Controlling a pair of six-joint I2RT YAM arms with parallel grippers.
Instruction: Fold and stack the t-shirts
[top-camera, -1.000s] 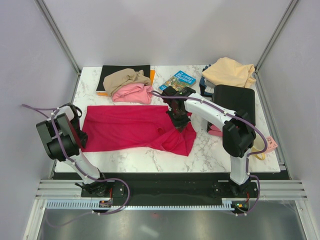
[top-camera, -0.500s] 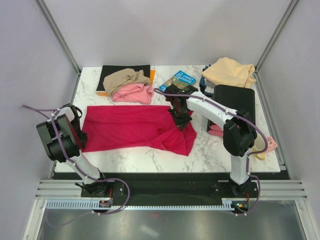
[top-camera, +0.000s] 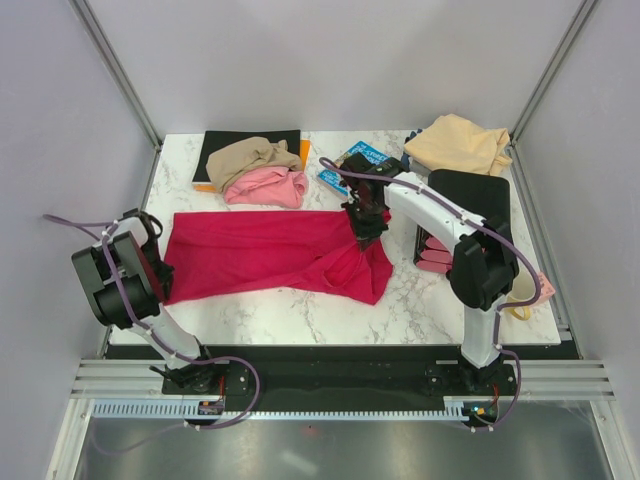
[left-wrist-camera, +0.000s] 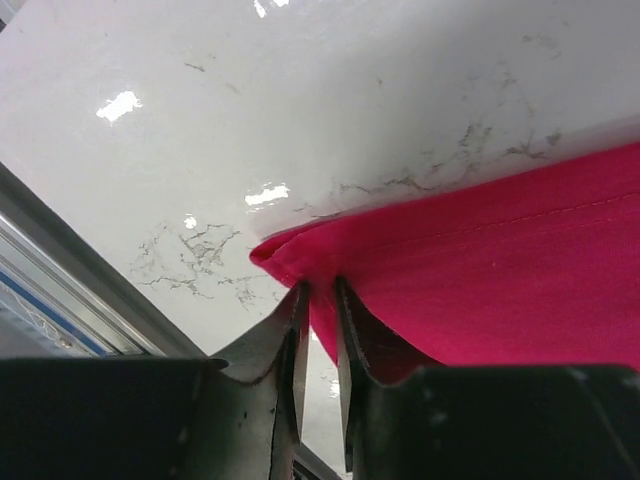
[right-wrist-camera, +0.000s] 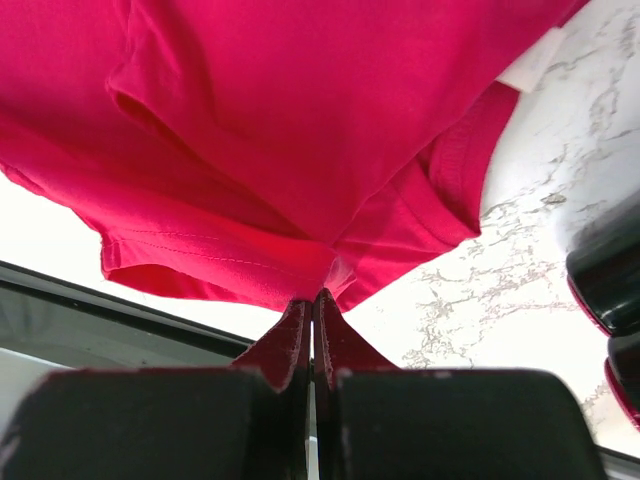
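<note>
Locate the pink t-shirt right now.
In the top view, the pink t-shirt lies back-left on the table, against the tan-brown t-shirt, just beyond the crimson t-shirt.

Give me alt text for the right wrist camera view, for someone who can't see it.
The right gripper is shut on a bunched edge of the crimson t-shirt, whose folds and a sleeve hem fill most of the frame. White marbled table shows at the right.

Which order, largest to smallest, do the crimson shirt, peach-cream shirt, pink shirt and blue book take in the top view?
1. crimson shirt, spread out
2. peach-cream shirt, bunched
3. pink shirt, bunched, only slightly smaller
4. blue book, partly hidden
</note>
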